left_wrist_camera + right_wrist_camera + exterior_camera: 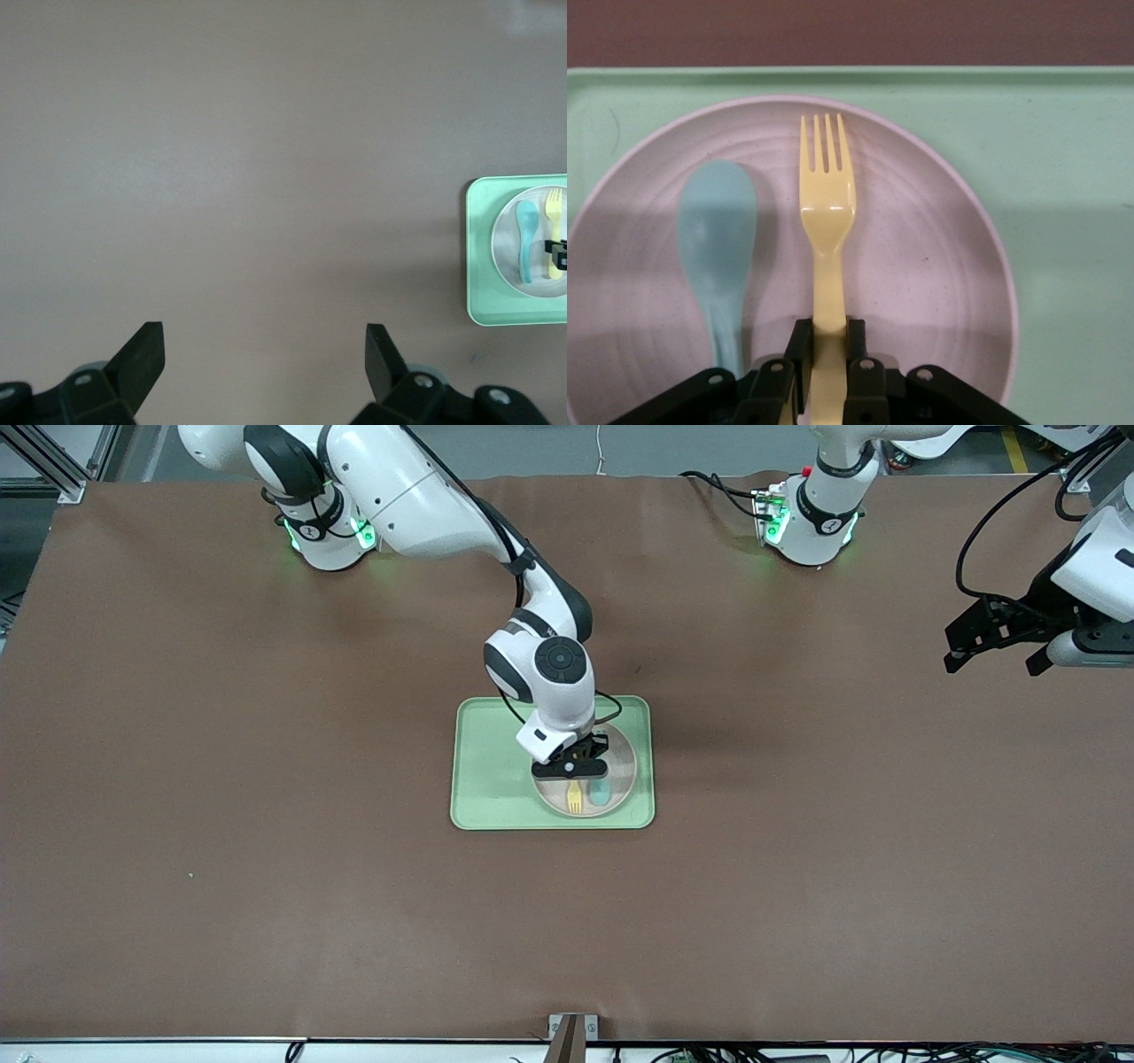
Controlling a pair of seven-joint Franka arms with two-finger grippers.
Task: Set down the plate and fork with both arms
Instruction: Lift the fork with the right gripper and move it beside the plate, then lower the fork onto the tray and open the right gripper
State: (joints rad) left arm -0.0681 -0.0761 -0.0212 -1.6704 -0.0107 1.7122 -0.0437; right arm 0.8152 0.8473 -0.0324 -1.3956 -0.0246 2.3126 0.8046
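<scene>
Front view, frame centre: right gripper (573,767) is low over the plate (620,766), which sits on the green tray (496,779). Fork (576,797) and teal spoon (600,791) lie side by side on the plate. Left gripper (992,636), upper right, waits over bare table.

Left wrist view: left fingers (142,354) spread wide, empty; tray at right edge.

Right wrist view, lower centre: fingers (799,354) clamped on the fork handle. Lift straight up; spoon handle lies just beside.

Right hand (574,772) grips fork (576,797) over plate (620,766).
</scene>
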